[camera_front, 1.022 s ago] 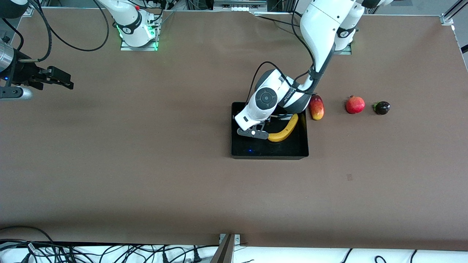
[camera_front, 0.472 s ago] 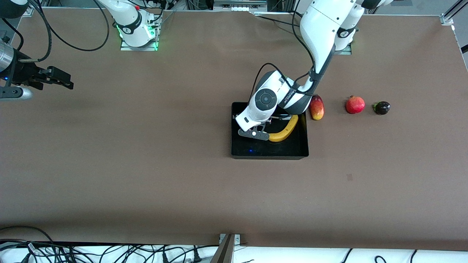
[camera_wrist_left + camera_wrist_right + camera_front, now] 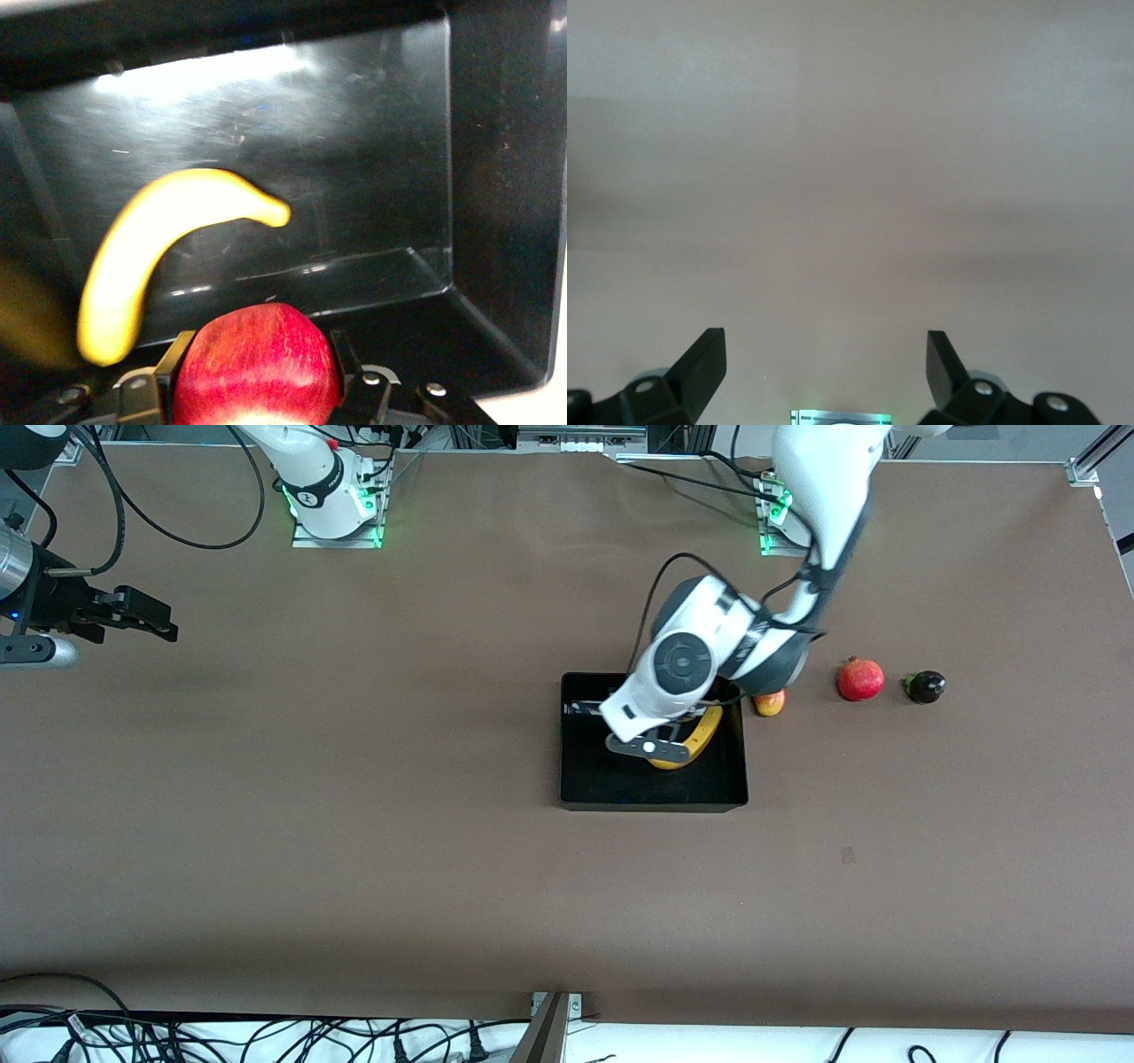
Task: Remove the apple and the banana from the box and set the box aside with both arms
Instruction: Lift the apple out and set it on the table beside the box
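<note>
My left arm reaches down from its base with the wrist bent over, and my left hand [image 3: 259,390] hangs low over the box [image 3: 654,790], its fingers [image 3: 168,372] clamped on either side of the apple [image 3: 257,367]. My right arm waits at its own end of the counter [image 3: 850,177], wrist bent over, and my right hand [image 3: 824,359] has its fingers spread wide with nothing between them.
</note>
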Robot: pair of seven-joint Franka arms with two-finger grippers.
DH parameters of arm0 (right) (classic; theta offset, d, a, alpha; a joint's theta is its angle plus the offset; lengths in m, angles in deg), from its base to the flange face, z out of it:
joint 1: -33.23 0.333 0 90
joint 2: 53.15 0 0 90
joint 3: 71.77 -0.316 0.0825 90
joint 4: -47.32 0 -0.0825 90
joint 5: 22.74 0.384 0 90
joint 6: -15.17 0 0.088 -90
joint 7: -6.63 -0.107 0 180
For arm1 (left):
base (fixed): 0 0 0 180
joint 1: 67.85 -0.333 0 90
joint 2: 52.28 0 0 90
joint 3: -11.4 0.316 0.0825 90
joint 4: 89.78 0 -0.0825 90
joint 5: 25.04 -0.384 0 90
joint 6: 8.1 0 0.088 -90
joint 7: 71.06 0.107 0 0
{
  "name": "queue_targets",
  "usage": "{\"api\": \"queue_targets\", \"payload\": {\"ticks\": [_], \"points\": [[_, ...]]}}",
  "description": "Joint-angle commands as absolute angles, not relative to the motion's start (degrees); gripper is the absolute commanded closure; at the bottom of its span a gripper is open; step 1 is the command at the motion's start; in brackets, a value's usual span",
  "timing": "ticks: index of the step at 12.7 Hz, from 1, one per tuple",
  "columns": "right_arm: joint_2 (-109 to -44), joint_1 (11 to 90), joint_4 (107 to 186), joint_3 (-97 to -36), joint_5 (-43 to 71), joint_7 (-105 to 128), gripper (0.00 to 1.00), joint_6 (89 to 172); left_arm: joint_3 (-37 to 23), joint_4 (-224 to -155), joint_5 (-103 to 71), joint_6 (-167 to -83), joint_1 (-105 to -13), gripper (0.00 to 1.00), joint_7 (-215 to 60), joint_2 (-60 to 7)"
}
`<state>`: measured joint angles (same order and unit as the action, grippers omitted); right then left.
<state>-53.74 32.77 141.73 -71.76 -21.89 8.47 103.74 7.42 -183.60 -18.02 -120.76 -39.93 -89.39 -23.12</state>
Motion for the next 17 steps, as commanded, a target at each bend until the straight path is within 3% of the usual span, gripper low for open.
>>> {"api": "queue_targets", "payload": {"ticks": [1,4,6,11,17], "points": [[-54.3,32.6,140.5,-71.9,-22.0,8.1,0.00,103.2,7.0,-187.0,-18.4,-117.4,-47.2,1.00,-78.0,-29.4],[-54.3,32.6,140.5,-71.9,-21.9,8.2,0.00,103.2,7.6,-190.6,-18.6,-117.9,-54.4,1.00,-62.4,-31.1],[-54.3,32.6,140.5,-71.9,-21.9,8.2,0.00,103.2,11.9,-191.4,-18.7,-118.9,-54.9,1.00,-54.2,-30.4],[-54.3,32.6,140.5,-71.9,-21.9,8.2,0.00,103.3,19.8,-199.0,-18.8,-137.5,-54.9,1.00,-37.4,-26.4],[-54.3,32.6,140.5,-71.8,-21.9,8.3,0.00,103.3,20.5,-201.8,-18.6,-146.0,-55.3,1.00,-36.3,-21.3]]}}
